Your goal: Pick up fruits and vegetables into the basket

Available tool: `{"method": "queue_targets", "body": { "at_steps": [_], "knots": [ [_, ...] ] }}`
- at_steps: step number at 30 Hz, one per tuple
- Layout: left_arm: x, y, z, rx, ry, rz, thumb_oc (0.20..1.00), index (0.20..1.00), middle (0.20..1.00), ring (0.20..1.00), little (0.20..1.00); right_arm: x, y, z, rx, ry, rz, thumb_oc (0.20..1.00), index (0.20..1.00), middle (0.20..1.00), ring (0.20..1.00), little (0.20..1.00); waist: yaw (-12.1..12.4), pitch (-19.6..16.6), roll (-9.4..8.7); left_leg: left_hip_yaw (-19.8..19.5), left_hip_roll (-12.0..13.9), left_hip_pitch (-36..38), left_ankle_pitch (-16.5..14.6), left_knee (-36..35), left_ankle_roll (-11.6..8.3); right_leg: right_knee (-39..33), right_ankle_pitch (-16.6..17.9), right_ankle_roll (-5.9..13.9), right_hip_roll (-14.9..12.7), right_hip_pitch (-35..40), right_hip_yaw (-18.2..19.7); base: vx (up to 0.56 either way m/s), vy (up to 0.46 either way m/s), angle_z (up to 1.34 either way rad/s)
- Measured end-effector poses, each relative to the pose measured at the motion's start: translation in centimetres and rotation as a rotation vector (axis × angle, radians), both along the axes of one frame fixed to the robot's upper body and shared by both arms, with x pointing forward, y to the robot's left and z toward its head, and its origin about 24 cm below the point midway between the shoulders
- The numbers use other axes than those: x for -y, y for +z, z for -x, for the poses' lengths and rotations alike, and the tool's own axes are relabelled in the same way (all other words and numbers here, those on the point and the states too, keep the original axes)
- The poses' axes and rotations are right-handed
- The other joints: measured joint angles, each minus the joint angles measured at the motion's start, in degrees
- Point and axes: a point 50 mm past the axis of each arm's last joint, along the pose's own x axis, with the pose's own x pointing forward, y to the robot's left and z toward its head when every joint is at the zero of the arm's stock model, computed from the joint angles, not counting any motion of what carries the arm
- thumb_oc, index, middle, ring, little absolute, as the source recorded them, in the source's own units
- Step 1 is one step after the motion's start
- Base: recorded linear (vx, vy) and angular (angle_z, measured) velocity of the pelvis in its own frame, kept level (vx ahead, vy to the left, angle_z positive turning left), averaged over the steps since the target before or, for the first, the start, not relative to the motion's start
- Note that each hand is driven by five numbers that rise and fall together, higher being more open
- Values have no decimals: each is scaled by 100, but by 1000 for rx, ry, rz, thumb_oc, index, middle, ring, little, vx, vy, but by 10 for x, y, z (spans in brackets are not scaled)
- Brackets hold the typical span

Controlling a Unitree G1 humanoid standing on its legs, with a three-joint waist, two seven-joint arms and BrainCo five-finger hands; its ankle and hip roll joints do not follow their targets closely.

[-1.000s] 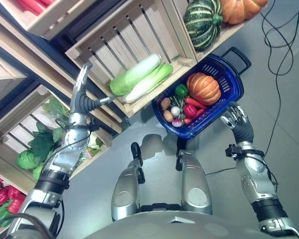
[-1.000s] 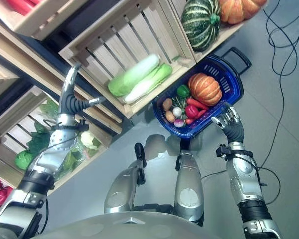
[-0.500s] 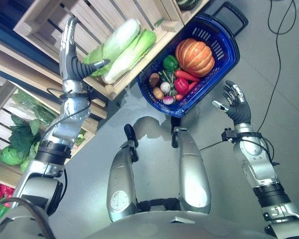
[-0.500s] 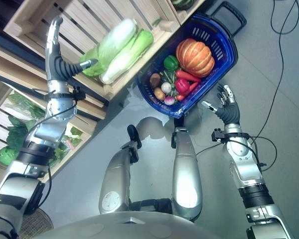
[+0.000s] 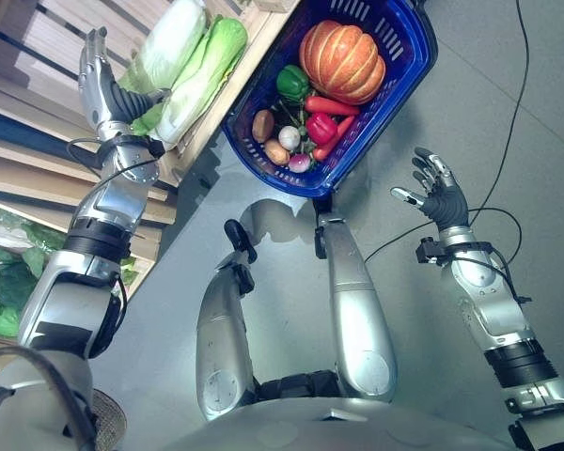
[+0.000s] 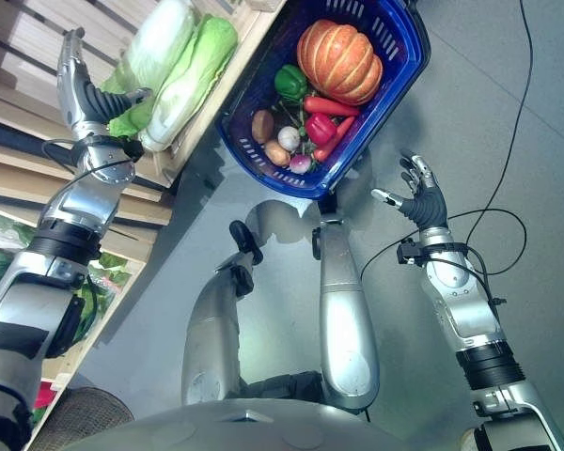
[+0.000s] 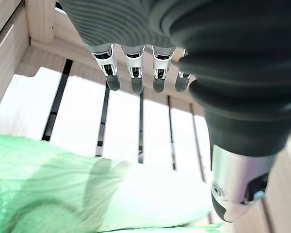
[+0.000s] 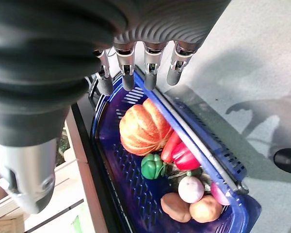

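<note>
A blue basket (image 5: 406, 66) stands on the grey floor and holds an orange pumpkin (image 5: 341, 62), a green pepper (image 5: 291, 83), red peppers (image 5: 321, 127), potatoes (image 5: 263, 125) and small round bulbs (image 5: 289, 139). Two pale green cabbages (image 5: 190, 64) lie in a wooden crate to its left. My left hand (image 5: 98, 86) is open, fingers straight, right beside the cabbages (image 7: 102, 194), thumb toward them. My right hand (image 5: 436, 195) hangs open over the floor to the right of the basket (image 8: 199, 145), holding nothing.
Wooden crate shelves (image 5: 38, 178) run along the left, with leafy greens (image 5: 5, 287) lower down. A black cable (image 5: 522, 103) trails over the floor at the right. A woven round object (image 6: 80, 418) sits at the lower left.
The camera has tilted, so the whole scene slid up and left. My left hand has come closer to the cabbages. My right hand has drawn away from the basket rim, fingers spread.
</note>
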Motion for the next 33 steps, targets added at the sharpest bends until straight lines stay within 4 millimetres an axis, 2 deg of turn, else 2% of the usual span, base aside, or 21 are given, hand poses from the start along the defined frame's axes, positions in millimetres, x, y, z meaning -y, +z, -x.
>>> {"method": "queue_targets", "body": {
  "at_steps": [7, 12, 17, 22, 26, 29, 33],
  "knots": [
    [-19, -1, -6, -61, 117, 104, 1000, 1000, 1000, 1000, 1000, -3, 6, -1, 15, 11, 5, 1000, 1000, 1000, 1000, 1000, -100, 0, 2, 84, -81, -185, -11, 13, 5, 139, -40, 23, -10, -357, 206, 34, 89, -7],
    [-34, -11, -6, -127, 197, 155, 1000, 1000, 1000, 1000, 1000, -6, 7, -4, 11, 15, 11, 1000, 1000, 1000, 1000, 1000, -192, 14, 28, 129, -76, -325, -10, 22, -21, 218, -40, 21, -3, -582, 298, 17, 76, -6],
    [-51, -7, -4, -162, 280, 165, 1000, 1000, 1000, 1000, 1000, -1, 15, -7, 21, 5, 45, 1000, 1000, 1000, 1000, 1000, -251, 17, 33, 134, -143, -407, -21, 10, -26, 266, -42, 17, -8, -751, 407, 4, 86, -6],
    [-66, -16, -1, -238, 330, 234, 1000, 1000, 1000, 1000, 1000, -1, 15, -8, 18, 4, 48, 1000, 1000, 1000, 1000, 1000, -289, 29, 62, 208, -169, -526, -42, 19, -12, 287, -37, 22, -2, -938, 510, 1, 75, -6],
    [-69, -22, 0, -296, 333, 251, 1000, 1000, 1000, 1000, 1000, -1, 17, -10, 19, 2, 49, 1000, 1000, 1000, 1000, 1000, -316, 44, 92, 247, -163, -603, -51, 11, -27, 293, -23, -2, 17, -1048, 534, 12, 84, -5],
    [-70, -20, -2, -304, 336, 253, 1000, 1000, 1000, 1000, 1000, -2, 25, -15, 44, 7, 54, 1000, 1000, 1000, 1000, 1000, -321, 45, 94, 283, -178, -662, -80, 17, -24, 297, -14, -12, 28, -1151, 593, 6, 67, -8],
    [-72, -15, -2, -296, 341, 273, 1000, 1000, 1000, 1000, 1000, 0, 25, -16, 44, 2, 56, 1000, 1000, 1000, 1000, 1000, -320, 45, 94, 278, -170, -767, -84, 28, -31, 319, -9, -19, 44, -1257, 601, 3, 35, -1]
  ]
}}
